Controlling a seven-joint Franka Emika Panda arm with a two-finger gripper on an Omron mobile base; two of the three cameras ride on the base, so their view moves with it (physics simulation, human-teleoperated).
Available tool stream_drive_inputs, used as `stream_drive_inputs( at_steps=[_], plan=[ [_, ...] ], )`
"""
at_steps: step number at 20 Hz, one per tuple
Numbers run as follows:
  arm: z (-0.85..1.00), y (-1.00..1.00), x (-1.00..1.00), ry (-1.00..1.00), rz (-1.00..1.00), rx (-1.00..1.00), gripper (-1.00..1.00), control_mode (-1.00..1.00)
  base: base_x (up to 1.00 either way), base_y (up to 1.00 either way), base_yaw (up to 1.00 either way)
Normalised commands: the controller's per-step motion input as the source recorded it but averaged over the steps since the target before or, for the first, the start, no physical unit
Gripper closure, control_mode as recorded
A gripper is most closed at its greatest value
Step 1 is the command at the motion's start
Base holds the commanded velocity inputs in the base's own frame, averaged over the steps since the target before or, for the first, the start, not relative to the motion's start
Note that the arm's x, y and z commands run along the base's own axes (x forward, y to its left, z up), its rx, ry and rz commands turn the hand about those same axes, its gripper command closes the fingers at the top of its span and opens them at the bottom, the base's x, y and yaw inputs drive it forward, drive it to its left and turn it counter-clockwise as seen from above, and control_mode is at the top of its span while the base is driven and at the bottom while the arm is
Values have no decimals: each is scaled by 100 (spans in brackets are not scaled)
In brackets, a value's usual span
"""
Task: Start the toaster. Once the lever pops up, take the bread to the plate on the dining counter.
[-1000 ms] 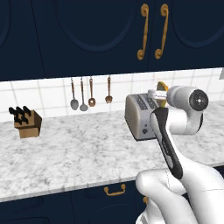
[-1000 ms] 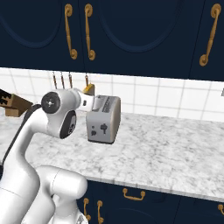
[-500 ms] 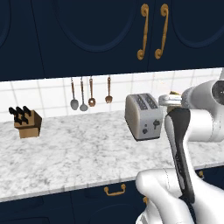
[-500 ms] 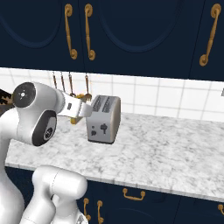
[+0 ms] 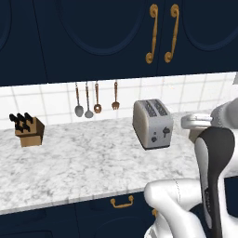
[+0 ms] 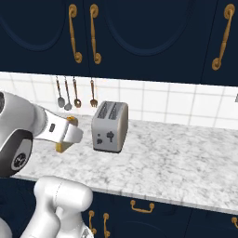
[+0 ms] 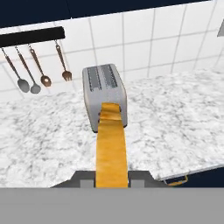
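My gripper (image 7: 111, 181) is shut on the bread (image 7: 111, 146), a golden-tan slice that runs up the middle of the hand view and covers part of the toaster's front. The silver toaster (image 5: 152, 123) (image 6: 110, 126) (image 7: 104, 94) stands on the wall counter with both slots bare. Its end panel carries two small dark controls; the lever cannot be told from the knob. In the right base view my gripper (image 6: 69, 134) hangs in the air left of the toaster and apart from it, with a tan bread edge (image 6: 60, 148) showing under it. The plate and the dining counter are out of view.
A wooden knife block (image 5: 29, 131) sits at the counter's far left. Several utensils (image 5: 95, 98) (image 7: 35, 70) hang on the tiled backsplash behind the toaster. Navy upper cabinets with brass handles (image 5: 161, 32) hang above. The marbled counter (image 6: 176, 162) stretches right of the toaster.
The arm has drawn back from the toaster toward the base with the bread in its grip. The toaster and the rest of the scene have stayed put.
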Motion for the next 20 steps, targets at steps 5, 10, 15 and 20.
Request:
stream_drive_inputs(
  at_steps=[5,10,15,20],
  plan=[
    [-1,2,-28,0,0,0,100,100,-59,0,-1],
    [0,0,0,0,0,0,100,100,-100,-1,-18],
    [0,0,0,0,0,0,100,100,-38,-8,-83],
    [0,0,0,0,0,0,100,100,0,0,-99]
  ],
)
